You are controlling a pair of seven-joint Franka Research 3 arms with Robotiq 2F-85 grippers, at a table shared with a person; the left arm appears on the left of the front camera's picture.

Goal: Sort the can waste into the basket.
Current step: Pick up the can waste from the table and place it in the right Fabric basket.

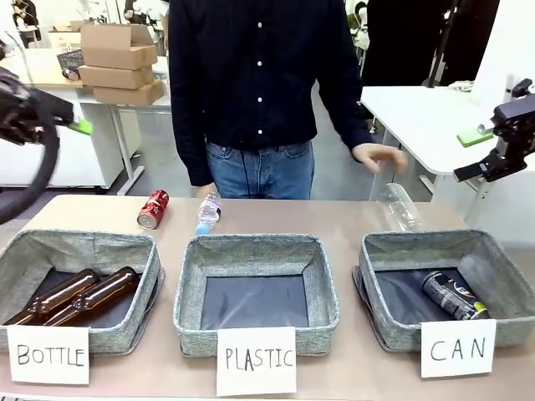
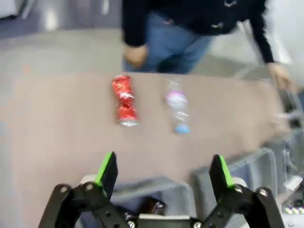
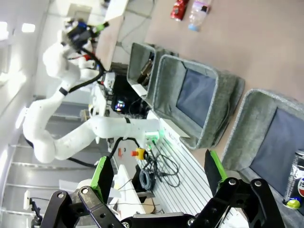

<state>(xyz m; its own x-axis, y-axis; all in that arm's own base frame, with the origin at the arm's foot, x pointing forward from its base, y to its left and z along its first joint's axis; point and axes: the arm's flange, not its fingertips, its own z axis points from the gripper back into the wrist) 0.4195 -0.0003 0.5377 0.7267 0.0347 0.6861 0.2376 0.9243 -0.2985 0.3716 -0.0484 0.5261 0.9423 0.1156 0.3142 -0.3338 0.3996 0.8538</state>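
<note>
Left gripper (image 2: 164, 166) is hovering spread and empty; dented red metal can (image 2: 125, 100) is lying ahead, likely light, slippery; gripping mid-body looks advisable.

Three rectangular grey woven-fabric baskets stand in a row along the near edge of the tan table (image 1: 334, 219), each behind a white card.

- Left basket (image 1: 84, 242), card "BOTTLE" (image 1: 48, 354): two brown glass bottles (image 1: 96, 294) lie in it side by side.
- Middle basket (image 1: 251, 244), card "PLASTIC" (image 1: 256, 360).
- Right basket (image 1: 418, 239), card "CAN" (image 1: 457, 348): a small black metal can (image 1: 451, 295) lies in it, toward its right side.

A dented red metal can (image 1: 153, 209) lies on the table behind the left basket. Just right of it, apart, lies a small clear plastic bottle (image 1: 208, 212). A larger clear plastic bottle (image 1: 399, 206) is behind the right basket's far rim. A person (image 1: 251, 83) stands beyond the far edge.
</note>
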